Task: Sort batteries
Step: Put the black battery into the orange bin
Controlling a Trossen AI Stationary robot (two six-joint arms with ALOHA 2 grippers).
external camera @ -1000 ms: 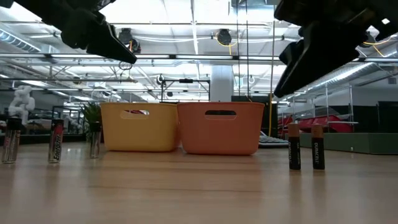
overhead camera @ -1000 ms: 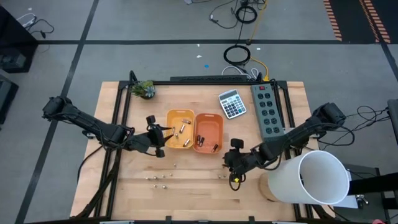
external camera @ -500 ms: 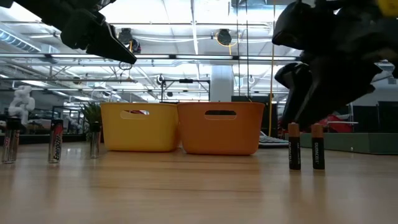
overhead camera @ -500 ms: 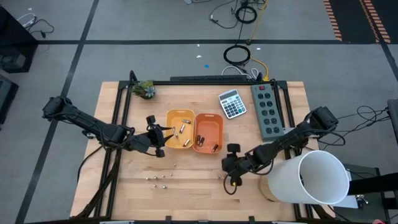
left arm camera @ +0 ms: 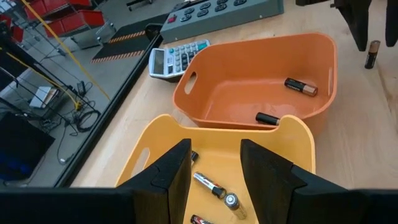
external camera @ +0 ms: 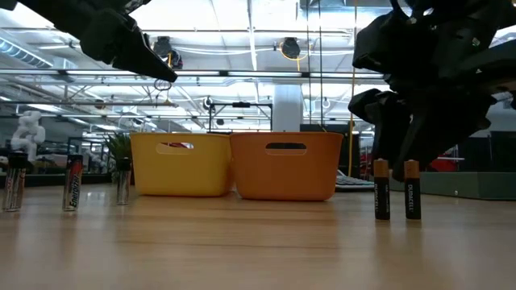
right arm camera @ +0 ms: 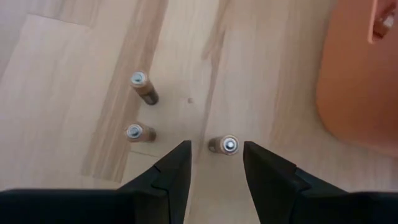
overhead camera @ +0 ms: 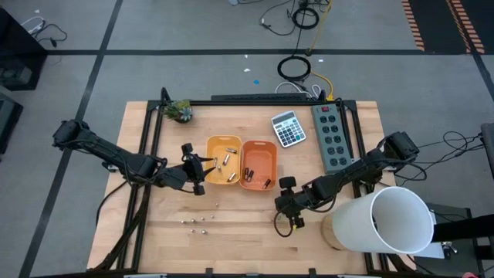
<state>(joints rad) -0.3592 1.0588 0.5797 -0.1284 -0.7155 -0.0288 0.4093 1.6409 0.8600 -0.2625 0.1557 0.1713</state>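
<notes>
The right tool (overhead camera: pixel 287 220) hangs with its fingers spread and empty directly above a cluster of upright copper-and-black batteries (right arm camera: pixel 229 145) on the counter (overhead camera: pixel 247 232). It points down at a slant, presumably so the fingers can drop around one cell. The right wrist view shows three such cells: one just ahead of the gap between the fingers and two farther off to one side. The low view catches only two of them standing.

The left tool (overhead camera: pixel 194 171) waits, fingers apart and empty, over the near edge of the yellow tray (left arm camera: pixel 205 146). The orange tray (left arm camera: pixel 249 62) sits just beyond it, the two touching.

That split suggests silvery cells go in yellow and dark ones in orange. At least three silvery cells (left arm camera: pixel 211 186) lie under the left tool, and three dark cells (left arm camera: pixel 301 87) lie in the orange tray. At least five silvery batteries (external camera: pixel 71 184) stand on the counter behind and below the left tool, unsorted.
</notes>
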